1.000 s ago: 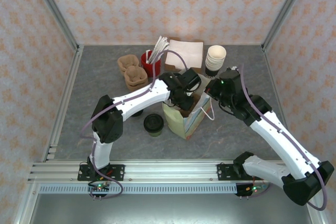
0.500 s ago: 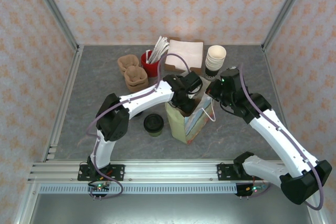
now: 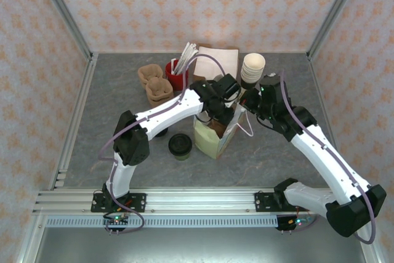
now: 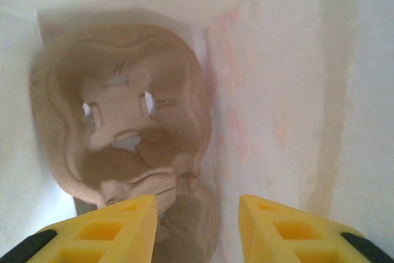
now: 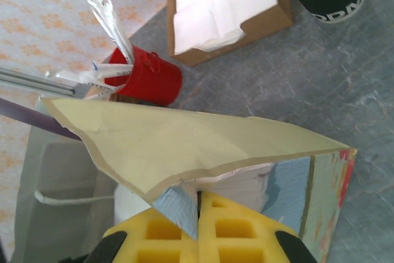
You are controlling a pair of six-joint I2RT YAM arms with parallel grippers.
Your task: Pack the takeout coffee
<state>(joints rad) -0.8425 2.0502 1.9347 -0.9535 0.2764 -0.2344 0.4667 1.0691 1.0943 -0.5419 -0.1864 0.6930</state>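
Left wrist view: left gripper [image 4: 197,214] open and empty inside the paper bag [image 4: 295,90], over a pulp carrier [image 4: 123,109]; right gripper [image 5: 198,214] pinches the bag's edge. Withdraw straight up, I'd say.

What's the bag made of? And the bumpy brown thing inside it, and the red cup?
The bag looks like matte paper: its rim is creased and bends softly. The bumpy brown thing seems to be molded paper pulp, like an egg carton: dull, fibrous, with punched slots. The red cup looks smooth and shiny, maybe plastic or coated paper.
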